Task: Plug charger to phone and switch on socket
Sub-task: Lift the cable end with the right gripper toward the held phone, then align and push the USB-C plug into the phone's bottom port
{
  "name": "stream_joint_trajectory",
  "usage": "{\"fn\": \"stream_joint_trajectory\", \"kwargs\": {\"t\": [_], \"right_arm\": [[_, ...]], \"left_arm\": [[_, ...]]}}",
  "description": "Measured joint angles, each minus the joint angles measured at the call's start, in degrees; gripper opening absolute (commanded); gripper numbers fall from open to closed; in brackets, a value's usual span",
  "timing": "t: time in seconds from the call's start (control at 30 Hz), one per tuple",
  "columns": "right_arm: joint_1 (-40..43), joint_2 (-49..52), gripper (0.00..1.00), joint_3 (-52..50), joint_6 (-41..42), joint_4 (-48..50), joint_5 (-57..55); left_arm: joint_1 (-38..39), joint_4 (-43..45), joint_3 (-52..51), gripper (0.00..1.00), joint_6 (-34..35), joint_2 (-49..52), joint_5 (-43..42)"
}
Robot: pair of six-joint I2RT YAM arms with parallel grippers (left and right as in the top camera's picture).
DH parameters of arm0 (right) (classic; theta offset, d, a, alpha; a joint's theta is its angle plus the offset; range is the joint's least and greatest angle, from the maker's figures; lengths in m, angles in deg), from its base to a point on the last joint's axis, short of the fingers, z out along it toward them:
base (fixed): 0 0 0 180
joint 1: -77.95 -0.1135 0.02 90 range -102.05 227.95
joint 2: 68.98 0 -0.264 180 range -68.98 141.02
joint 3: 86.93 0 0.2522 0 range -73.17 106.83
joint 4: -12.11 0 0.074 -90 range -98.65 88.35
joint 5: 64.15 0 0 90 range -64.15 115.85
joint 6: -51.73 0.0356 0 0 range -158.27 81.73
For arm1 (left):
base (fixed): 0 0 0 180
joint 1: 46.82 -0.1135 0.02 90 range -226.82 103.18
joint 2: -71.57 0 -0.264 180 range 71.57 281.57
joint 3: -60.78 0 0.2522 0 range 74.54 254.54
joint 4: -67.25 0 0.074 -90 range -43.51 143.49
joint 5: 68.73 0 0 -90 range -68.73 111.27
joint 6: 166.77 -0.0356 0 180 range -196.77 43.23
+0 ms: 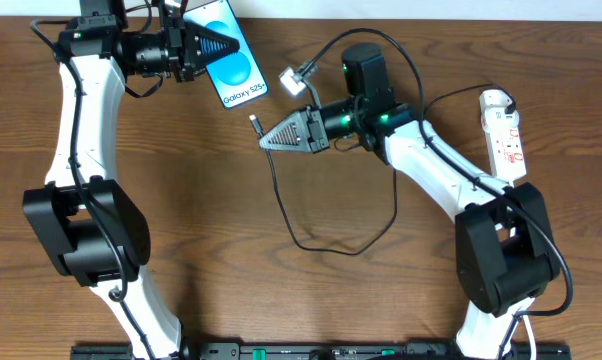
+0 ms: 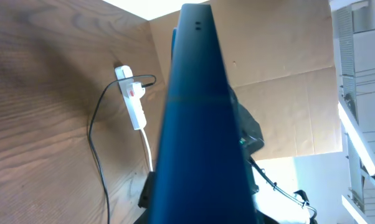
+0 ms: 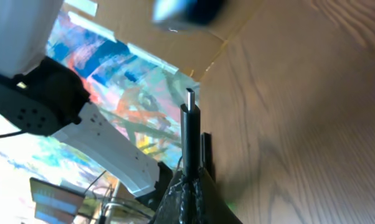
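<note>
Nearest, the charger (image 1: 325,249) cable lies in a slack loop on the table (image 1: 201,200), right of centre. Farther in, the right gripper (image 1: 269,139) points left, its fingers pressed together on the cable just behind the end. In the right wrist view the plug tip (image 3: 189,118) sticks straight out past the fingers, above the wood. Another cable arcs over the right arm to a small white camera mounted on that gripper. On the right side the white socket (image 1: 506,130) lies lengthwise, well apart from both grippers. Farthest, left of centre, the left gripper (image 1: 209,45) is clamped on the phone (image 1: 233,68), whose blue screen faces up with "Galaxy S25+" at its near end. The left wrist view shows the phone edge-on. The plug tip is near that end of the phone but apart from it.
</note>
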Motion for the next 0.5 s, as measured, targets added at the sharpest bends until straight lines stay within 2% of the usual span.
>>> {"fn": "stream_joint_trajectory", "kwargs": {"t": [0.17,0.5], "right_arm": [[-0.20,-0.02,0.01,0.00,4.07,4.35,0.35],[-0.20,-0.02,0.01,0.00,6.32,4.57,0.42]], "left_arm": [[0.00,0.00,0.00,0.08,0.13,0.00,0.00],[0.00,0.00,0.00,0.07,0.13,0.00,0.00]]}}
